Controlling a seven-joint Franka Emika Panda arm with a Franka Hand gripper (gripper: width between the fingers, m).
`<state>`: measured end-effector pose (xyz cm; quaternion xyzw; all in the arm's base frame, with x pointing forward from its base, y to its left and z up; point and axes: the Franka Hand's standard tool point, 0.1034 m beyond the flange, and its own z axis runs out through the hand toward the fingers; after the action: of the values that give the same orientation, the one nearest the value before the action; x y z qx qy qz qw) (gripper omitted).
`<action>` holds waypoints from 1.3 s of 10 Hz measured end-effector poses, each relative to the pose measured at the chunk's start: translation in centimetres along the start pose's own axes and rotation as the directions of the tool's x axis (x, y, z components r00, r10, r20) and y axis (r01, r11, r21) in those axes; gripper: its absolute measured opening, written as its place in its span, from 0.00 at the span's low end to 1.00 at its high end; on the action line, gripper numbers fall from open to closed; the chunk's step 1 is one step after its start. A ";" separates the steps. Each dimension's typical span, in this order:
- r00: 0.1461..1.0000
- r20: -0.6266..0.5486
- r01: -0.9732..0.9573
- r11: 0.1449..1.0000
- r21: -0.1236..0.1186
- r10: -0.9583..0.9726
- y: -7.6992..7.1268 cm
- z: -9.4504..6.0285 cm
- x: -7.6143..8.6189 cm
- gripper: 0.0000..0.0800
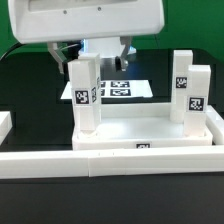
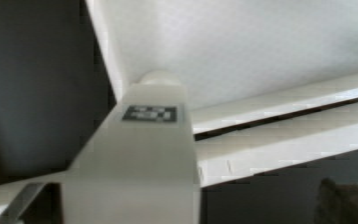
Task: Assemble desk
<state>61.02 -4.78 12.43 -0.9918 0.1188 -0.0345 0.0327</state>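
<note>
desk top [image 1: 150,128]: one
upright white legs: four, at [image 1: 85,93], [image 1: 181,84], [image 1: 196,98]
marker board [image 1: 124,88]: one
border wall [image 1: 110,160]: one
gripper [image 1: 103,56]: one

My gripper [image 1: 100,50]: fingertips blurred under the wrist housing; they do not pinch the leg [image 1: 85,92]. Marker board [image 1: 118,88] partly hidden behind that leg. Desk top [image 1: 150,130]: near edge masked by the border wall [image 1: 110,162]. Wrist view: leg [image 2: 137,165] blurred, its tag [image 2: 153,114] unreadable, top end cut off by frame edge.
</note>
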 end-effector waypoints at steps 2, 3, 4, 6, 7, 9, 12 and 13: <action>1.000 0.001 -0.006 1.000 0.003 0.006 0.1 0.0 0.0 0.70; 1.000 0.001 -0.006 1.000 0.003 0.006 0.0 0.1 0.0 0.53; 0.997 0.001 -0.074 0.997 0.007 0.074 0.0 0.1 0.0 0.53; 0.976 0.002 -0.217 0.976 0.007 0.217 -0.1 0.1 0.0 0.36; 0.960 0.003 -0.280 0.960 0.009 0.280 -0.1 0.1 0.0 0.36; 0.917 0.005 -0.399 0.917 0.012 0.398 -0.1 0.2 0.0 0.36; 0.617 0.023 -0.787 0.615 0.046 0.787 -0.7 0.4 1.1 0.36; 0.464 0.029 -0.885 0.462 0.060 0.885 -0.8 0.4 1.2 0.36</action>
<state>62.36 -4.25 12.14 -0.7854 0.6137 -0.0197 0.0782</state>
